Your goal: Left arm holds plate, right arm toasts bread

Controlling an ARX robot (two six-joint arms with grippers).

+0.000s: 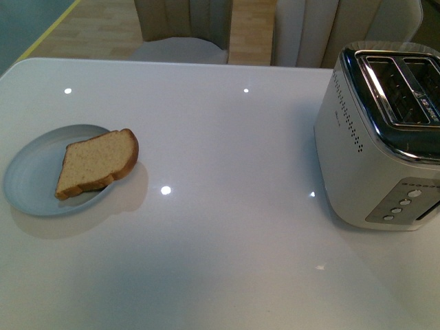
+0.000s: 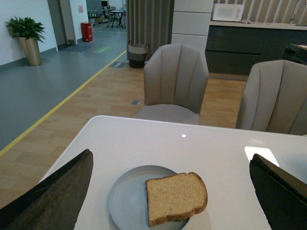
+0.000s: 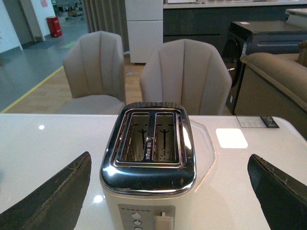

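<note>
Black wedge-shaped fingers (image 2: pixel 57 196) of my left gripper (image 2: pixel 170 157) fill the near corners of the left wrist view, spread wide apart and holding nothing. Between them and just ahead sits the plate (image 2: pixel 125 199), round, shallow and pale blue-grey, resting flat on the glossy white table (image 1: pixel 227 234). On it lies the bread (image 2: pixel 175 197), one slice of light brown wholemeal with a darker crust. From the front camera, I see the plate at about 9 o'clock on the table, near its edge. The bread covers the plate's half toward 3 o'clock, and its rounded end points to about 2 o'clock and reaches out past the rim. My right gripper (image 3: pixel 169 157) shows the same way in its own wrist view: two dark wedges set wide apart, nothing between the pads. Straight ahead of it, close, stands the toaster (image 3: pixel 148 158), cream-bodied with a polished chrome top and two long slots side by side, wire guides visible inside. Its end face, with a column of round buttons and a lever, is turned toward me. From the front camera the toaster stands at about 3 o'clock on the table, well apart from the plate, with bare tabletop between them. Two pale upholstered chairs (image 3: pixel 182 76) stand beyond the table's far edge at 12 o'clock.
</note>
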